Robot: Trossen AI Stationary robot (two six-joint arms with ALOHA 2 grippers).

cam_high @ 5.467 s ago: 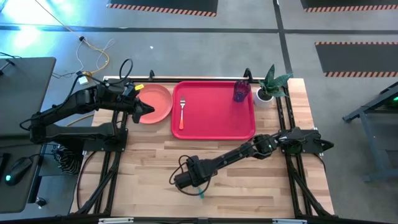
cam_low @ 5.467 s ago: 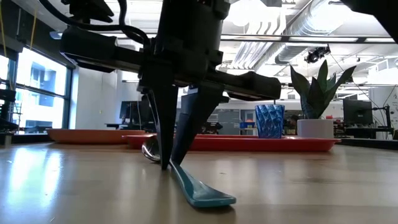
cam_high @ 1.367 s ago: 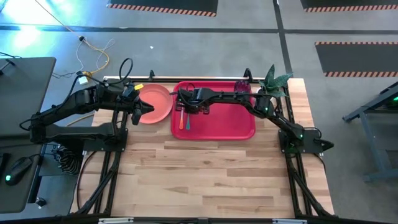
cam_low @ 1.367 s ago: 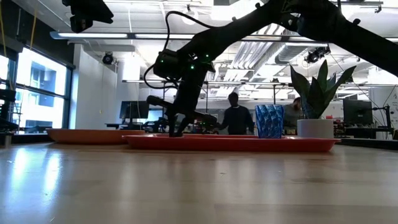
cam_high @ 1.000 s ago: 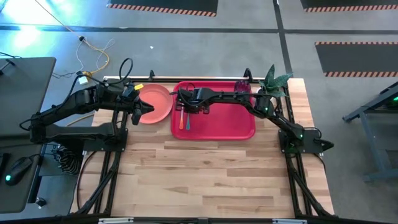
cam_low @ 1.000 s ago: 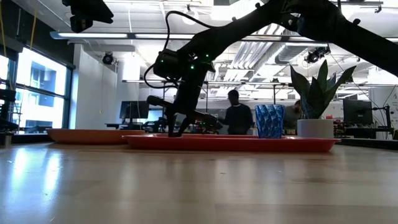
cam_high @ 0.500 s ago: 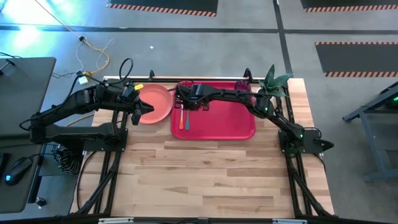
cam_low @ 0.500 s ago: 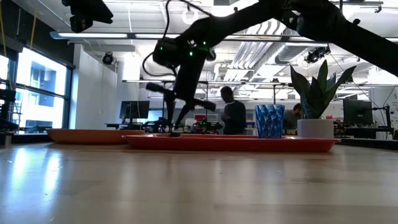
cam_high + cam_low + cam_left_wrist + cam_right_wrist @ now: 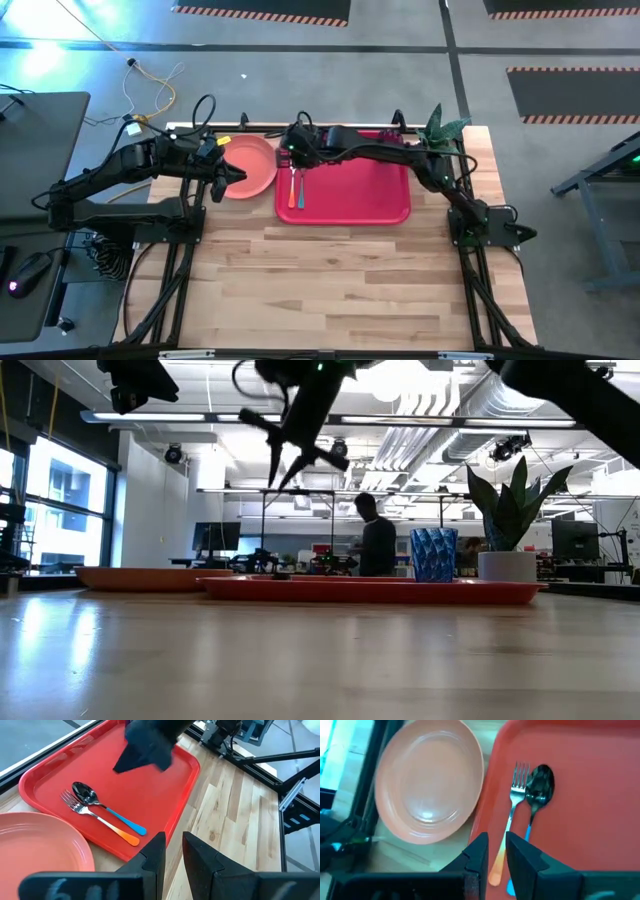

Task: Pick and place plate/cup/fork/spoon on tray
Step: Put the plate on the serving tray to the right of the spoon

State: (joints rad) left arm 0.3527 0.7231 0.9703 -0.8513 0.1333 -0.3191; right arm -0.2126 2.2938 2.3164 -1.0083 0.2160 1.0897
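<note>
Right jaws (image 9: 292, 458) released above spoon (image 9: 538, 790) and fork (image 9: 512, 811); left jaws (image 9: 170, 851) nearly closed, empty; cup hidden overhead.

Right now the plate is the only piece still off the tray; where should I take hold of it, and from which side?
Grip the plate by its raised rim, on the edge facing the left end effector, which already sits at that side. The plate lies flat on the table, so only the rim offers a lip. Avoid the edge nearest the tray, where the gap looks tight.
</note>
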